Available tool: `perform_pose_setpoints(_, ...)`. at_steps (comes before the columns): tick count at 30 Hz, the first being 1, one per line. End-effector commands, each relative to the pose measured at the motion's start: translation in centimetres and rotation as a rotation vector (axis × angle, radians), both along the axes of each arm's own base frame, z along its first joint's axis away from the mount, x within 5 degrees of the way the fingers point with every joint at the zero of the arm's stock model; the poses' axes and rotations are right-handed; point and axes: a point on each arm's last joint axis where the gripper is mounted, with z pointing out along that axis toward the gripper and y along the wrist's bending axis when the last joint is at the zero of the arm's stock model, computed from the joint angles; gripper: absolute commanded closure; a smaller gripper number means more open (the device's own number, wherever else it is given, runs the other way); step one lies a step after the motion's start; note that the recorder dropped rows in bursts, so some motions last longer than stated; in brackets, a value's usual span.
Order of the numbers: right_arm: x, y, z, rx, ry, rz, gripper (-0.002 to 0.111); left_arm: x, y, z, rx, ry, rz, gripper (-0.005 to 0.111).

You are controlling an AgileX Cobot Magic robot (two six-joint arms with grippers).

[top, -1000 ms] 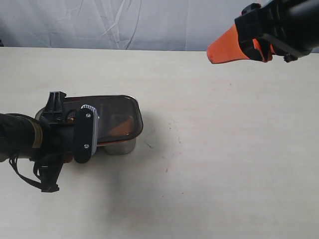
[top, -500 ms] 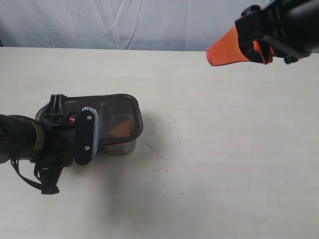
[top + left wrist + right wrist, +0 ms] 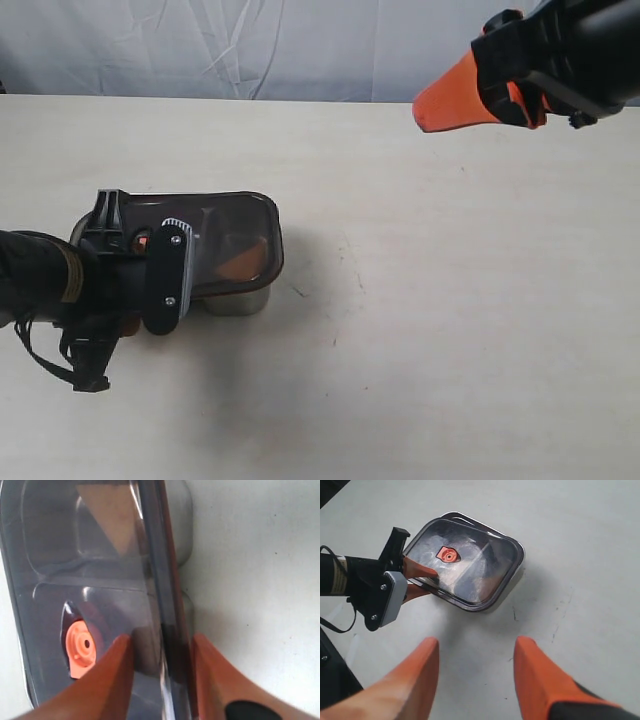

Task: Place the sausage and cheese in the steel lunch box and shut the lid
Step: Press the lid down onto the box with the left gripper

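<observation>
Two orange fingers (image 3: 112,675) of the left gripper (image 3: 160,647) pinch one long edge of the lid (image 3: 55,555), one on its top face and the other on the rim's outer side, so the tool is clamped on that edge. Thin hard plastic like this should be light and stiff but slick, and an edge hold lets it tip. I judge the side away from the fingers needs pressing down evenly for the seal to seat. Just beside the inner finger sits the orange valve tab (image 3: 80,647). Farther from the fingertips, through the dark translucent panel, the cheese (image 3: 112,515) shows as a tan wedge in the compartment farthest from them. The sausage I cannot make out under the tint. Beneath the lid the steel lunch box (image 3: 235,301) gleams, round-cornered. The lid lies over it slightly askew, overhanging one wall. Well apart, high over the matte pale table (image 3: 580,555), the right gripper (image 3: 475,642) hangs with fingers spread, holding nothing.
</observation>
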Motion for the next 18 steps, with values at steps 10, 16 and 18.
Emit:
perform_pose_setpoints(10, -0.2, -0.1, 0.1, 0.005, -0.006, 0.007, 0.062, -0.9, 1.1, 0.3, 0.040, 0.039, 0.083, 0.066)
perform_pose_setpoints(16, -0.2, -0.1, 0.1, 0.010, -0.006, 0.011, 0.062, -0.9, 1.1, 0.4, 0.037, 0.036, 0.084, 0.053)
perform_pose_setpoints(18, -0.2, -0.1, 0.1, 0.010, -0.006, 0.011, 0.062, -1.0, 1.3, 0.8, 0.037, 0.023, 0.084, 0.053)
